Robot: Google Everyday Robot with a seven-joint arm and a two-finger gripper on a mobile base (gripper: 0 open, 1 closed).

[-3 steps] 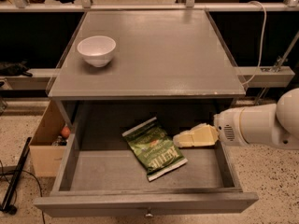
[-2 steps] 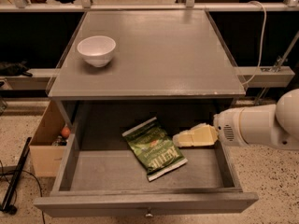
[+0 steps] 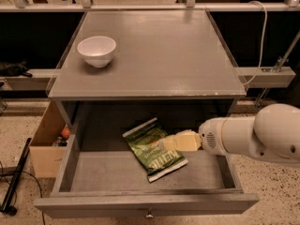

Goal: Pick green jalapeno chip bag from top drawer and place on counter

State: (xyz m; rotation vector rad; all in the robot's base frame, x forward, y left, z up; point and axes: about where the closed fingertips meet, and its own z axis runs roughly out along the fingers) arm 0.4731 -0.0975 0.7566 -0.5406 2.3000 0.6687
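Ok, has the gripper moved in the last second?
Yes. The gripper has shifted left, away from the right wall of the top drawer, and now overlaps the right edge of the green jalapeno chip bag.

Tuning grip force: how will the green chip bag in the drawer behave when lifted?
The green jalapeno chip bag looks crinkly, so it is probably light, floppy and crushable. Its shiny film may slip. The tool sits at its right edge, inside the top drawer.
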